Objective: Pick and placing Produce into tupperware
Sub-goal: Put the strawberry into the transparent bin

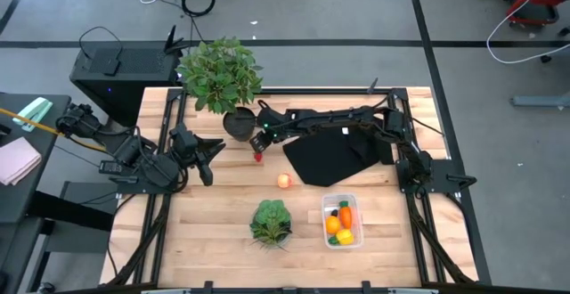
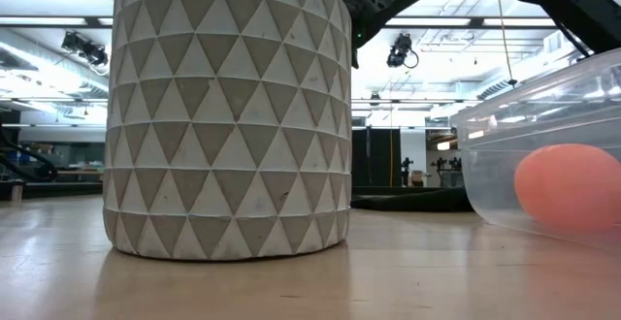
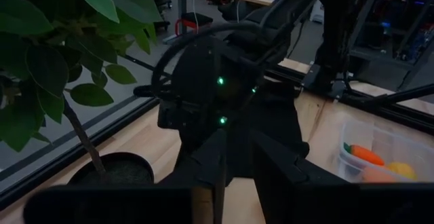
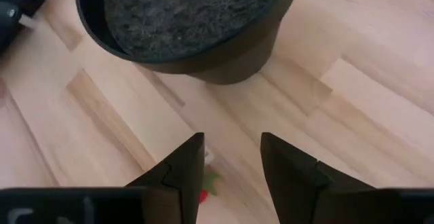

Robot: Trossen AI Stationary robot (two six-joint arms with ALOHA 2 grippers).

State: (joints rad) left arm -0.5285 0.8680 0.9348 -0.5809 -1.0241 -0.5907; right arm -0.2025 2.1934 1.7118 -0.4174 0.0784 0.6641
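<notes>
Here the right gripper (image 4: 232, 166) hangs with its fingers parted over the tiny red piece (image 4: 203, 195), a glossy little thing with a green leaf that lies on the pale wood just under one fingertip, beside the dark round plant pot (image 4: 196, 27); I judge it is lining up a pick. Well in front and to the right of that gripper sits the clear rounded tupperware (image 1: 341, 222) holding the smooth carrot and yellow piece, with the peach ball (image 1: 284, 181) between them, while the left gripper (image 1: 207, 156) waits nearly closed, holding nothing.

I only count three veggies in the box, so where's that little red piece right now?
In the high view the tiny red piece lies on the table's far-middle part, beside the potted plant, right under the right claw.
</notes>
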